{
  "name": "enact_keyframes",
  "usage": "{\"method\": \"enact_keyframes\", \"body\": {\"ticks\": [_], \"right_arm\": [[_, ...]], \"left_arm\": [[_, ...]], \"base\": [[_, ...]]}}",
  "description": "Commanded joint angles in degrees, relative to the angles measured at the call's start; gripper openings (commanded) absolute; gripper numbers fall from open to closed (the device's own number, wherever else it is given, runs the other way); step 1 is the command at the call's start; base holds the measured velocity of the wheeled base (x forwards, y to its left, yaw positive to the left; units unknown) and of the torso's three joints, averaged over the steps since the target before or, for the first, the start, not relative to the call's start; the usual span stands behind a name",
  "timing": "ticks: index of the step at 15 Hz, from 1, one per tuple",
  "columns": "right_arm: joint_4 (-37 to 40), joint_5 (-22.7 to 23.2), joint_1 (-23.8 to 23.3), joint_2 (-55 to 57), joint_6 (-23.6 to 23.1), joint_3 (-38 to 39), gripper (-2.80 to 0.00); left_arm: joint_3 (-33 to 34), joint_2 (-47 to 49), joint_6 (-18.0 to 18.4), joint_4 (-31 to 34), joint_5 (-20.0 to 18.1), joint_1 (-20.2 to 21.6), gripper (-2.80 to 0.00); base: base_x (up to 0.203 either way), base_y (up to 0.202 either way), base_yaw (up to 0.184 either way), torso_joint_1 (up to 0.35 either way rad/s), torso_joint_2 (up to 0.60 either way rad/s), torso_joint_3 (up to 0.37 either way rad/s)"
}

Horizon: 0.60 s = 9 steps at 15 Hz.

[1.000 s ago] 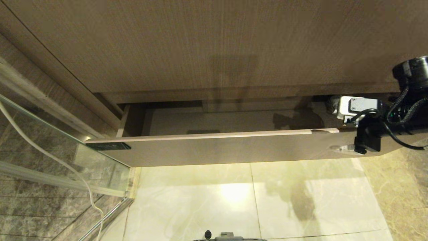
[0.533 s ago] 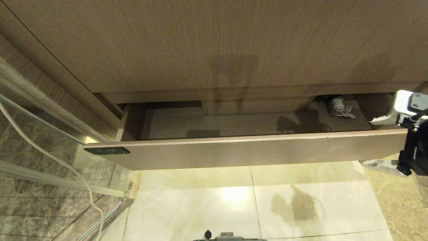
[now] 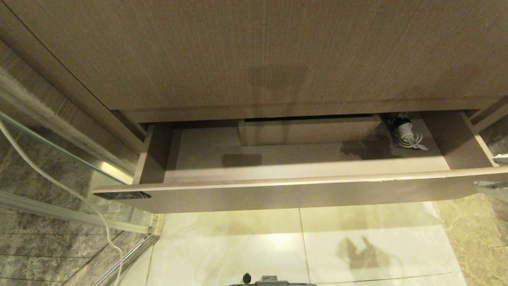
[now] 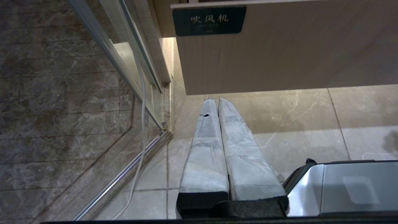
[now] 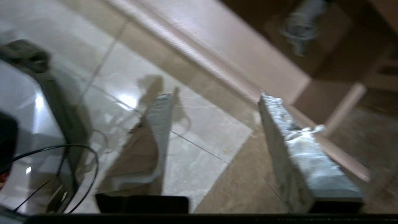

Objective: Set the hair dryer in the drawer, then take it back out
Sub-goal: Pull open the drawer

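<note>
1. Drawer (image 3: 278, 192) stands pulled out from under the tall wood panel (image 3: 254, 51), its front edge toward the robot and a dark label (image 3: 122, 195) at the front's left end.
2. Inside, a boxed cut-out (image 3: 309, 131) sits against the back wall, near the middle.
3. Dryer (image 3: 405, 129) lies in the drawer's back right corner, just right of the cut-out, with its white coiled cord (image 3: 414, 142) bunched on the near side of it, on the drawer floor.
4. Right gripper (image 5: 214, 121) hangs outside the drawer, off the right end of its front, above the floor tiles (image 3: 357, 246); only its wrapped fingertips (image 3: 501, 159) show at the right edge of the head view.
5. Its fingers are spread apart with nothing between them, and it is well apart from the dryer, which shows blurred in the right wrist view (image 5: 300, 26).
6. Left gripper (image 4: 216, 101) hangs low beside the robot's base, pointing at the floor below the drawer's left end, its two wrapped fingers (image 4: 205, 149) pressed together and holding nothing.
7. The label reads in Chinese characters in the left wrist view (image 4: 209, 20).
8. A glass panel (image 3: 59, 167) with a metal frame stands left of the drawer, and a white cable (image 3: 63, 186) runs down along it.
</note>
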State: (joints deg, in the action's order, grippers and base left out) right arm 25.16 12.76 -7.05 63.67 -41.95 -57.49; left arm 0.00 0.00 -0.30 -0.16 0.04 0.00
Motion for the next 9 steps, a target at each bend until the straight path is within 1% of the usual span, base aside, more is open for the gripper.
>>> {"method": "enact_keyframes", "body": {"ticks": [1, 3, 6, 7, 9], "right_arm": [[0.0, -0.5, -2.8, 0.6, 0.0, -2.6, -2.80], [0.1, -1.2, -4.6, 3.0, 0.2, -5.4, -2.80], [-0.8, -2.2, -7.0, 12.0, 0.5, -11.1, -2.80], [-0.8, -2.6, -7.5, 15.2, 1.3, -13.1, -2.80], [-0.7, -3.2, -8.3, 21.3, 4.3, -16.7, -2.80]], "left_arm": [[0.0, 0.1, 0.0, 0.0, 0.0, 0.0, -2.80], [-0.1, 0.0, 0.0, 0.0, 0.0, 0.0, -2.80], [0.0, 0.1, 0.0, 0.0, 0.0, 0.0, -2.80], [0.0, 0.0, 0.0, 0.0, 0.0, 0.0, -2.80], [0.0, 0.0, 0.0, 0.0, 0.0, 0.0, -2.80]], "base": [[0.000, 0.000, 0.000, 0.000, 0.00, 0.000], [0.000, 0.000, 0.000, 0.000, 0.00, 0.000], [0.000, 0.000, 0.000, 0.000, 0.00, 0.000], [0.000, 0.000, 0.000, 0.000, 0.00, 0.000], [0.000, 0.000, 0.000, 0.000, 0.00, 0.000]]}}
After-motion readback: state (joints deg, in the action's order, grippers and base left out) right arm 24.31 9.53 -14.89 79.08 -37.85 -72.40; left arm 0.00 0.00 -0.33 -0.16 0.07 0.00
